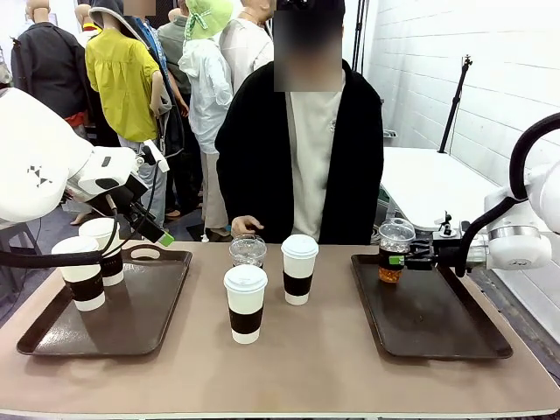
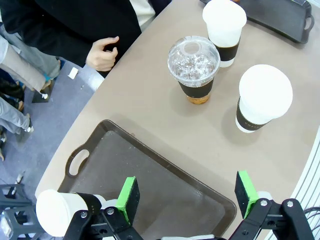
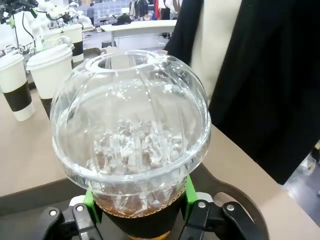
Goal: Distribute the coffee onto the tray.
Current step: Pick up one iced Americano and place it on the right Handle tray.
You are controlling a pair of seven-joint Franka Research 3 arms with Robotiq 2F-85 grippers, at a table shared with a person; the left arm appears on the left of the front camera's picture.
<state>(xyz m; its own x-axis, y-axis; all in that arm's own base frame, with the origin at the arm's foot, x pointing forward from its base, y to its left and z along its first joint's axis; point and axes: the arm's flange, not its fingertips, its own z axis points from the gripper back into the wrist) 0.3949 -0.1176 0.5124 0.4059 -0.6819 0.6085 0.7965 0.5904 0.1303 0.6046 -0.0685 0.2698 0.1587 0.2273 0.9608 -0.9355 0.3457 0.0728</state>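
The job was about halfway done. Two paper cups (image 1: 83,273) stood on the left tray (image 1: 149,306), near its left end. On the right tray (image 1: 437,324) the one drink was an iced cup (image 1: 393,254), at the far corner nearest the table's middle. Left to move were two more paper cups (image 1: 246,302) and a second iced cup (image 1: 248,250). These were grouped on the bare table (image 1: 306,367) between the trays, the iced one farthest back, by the person's hand (image 1: 243,226)

The right claw (image 1: 409,259) was closed on the iced cup, reaching in level from the right. Its green pads (image 3: 89,197) pressed the black sleeve on both sides below the dome lid. Whether the cup's base already touched the tray I could not tell. The left claw (image 2: 187,195) hung above the left tray with fingers spread and nothing between them. It was well apart from the three cups in the middle, which lay ahead of it past the tray's edge
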